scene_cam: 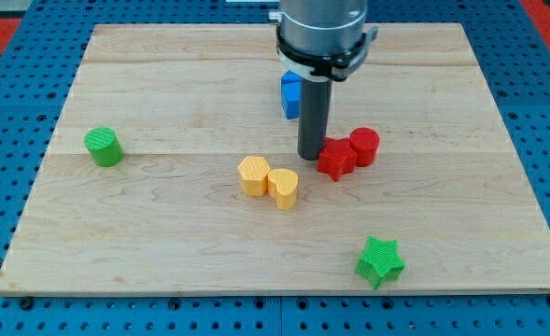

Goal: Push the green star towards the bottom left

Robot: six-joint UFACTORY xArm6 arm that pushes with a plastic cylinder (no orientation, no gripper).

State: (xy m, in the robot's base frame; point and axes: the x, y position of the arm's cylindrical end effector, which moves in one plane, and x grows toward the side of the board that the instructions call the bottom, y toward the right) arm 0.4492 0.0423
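Note:
The green star (380, 260) lies near the view's bottom right of the wooden board (162, 233). My tip (311, 155) stands near the board's middle, just left of a red star-shaped block (335, 160) and seemingly touching it. The tip is well above and to the left of the green star, far apart from it.
A red cylinder (365, 147) sits against the red star's right. A blue block (291, 94) is partly hidden behind the rod. A yellow hexagon (253, 175) and a yellow heart (284, 187) touch each other left of the tip. A green cylinder (104, 147) stands at the left.

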